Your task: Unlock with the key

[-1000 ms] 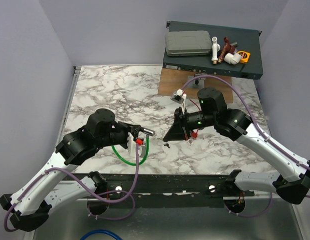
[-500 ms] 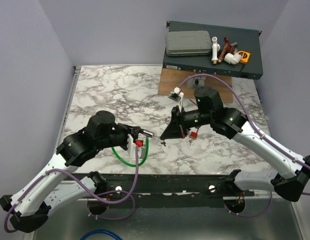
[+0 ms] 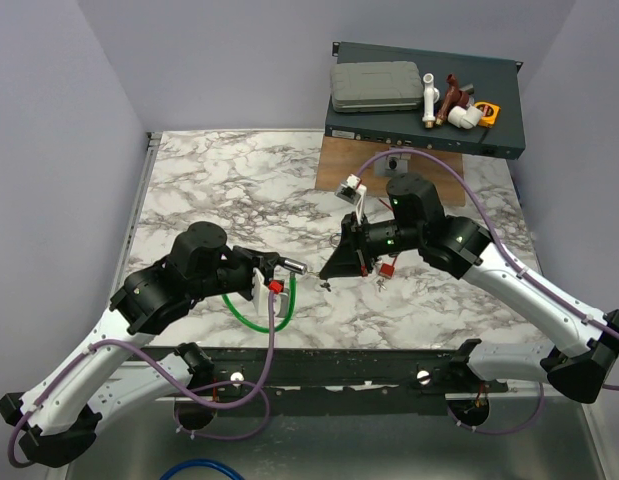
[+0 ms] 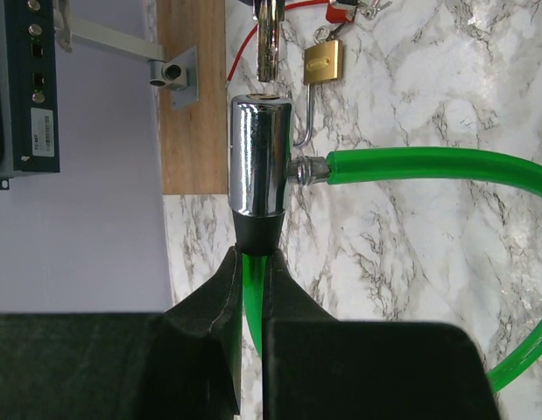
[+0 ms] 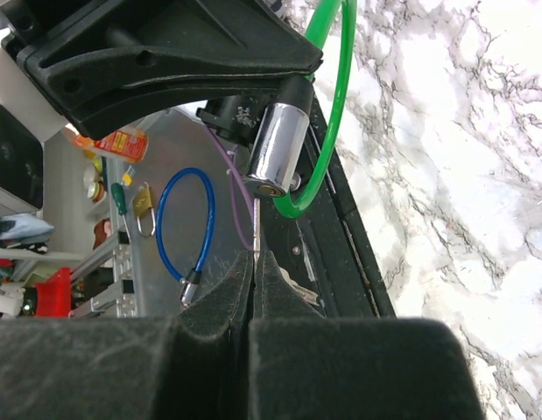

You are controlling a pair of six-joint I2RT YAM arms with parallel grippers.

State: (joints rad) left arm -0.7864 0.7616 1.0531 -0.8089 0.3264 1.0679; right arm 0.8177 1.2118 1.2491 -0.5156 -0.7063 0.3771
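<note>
The left gripper [image 4: 251, 264] clamps the green cable [image 4: 428, 166] behind the chrome lock cylinder [image 4: 261, 157]; the key [image 4: 268, 39] sits just off its end.

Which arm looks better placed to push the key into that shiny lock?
The right arm: its jaws pinch the key, blade pointing at the keyhole end of the chrome cable lock. The left arm only holds that lock by its black end.

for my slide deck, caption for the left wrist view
Left gripper holds the cable lock by its barrel's base; the key points at its keyhole end, brass padlock beyond.
</note>
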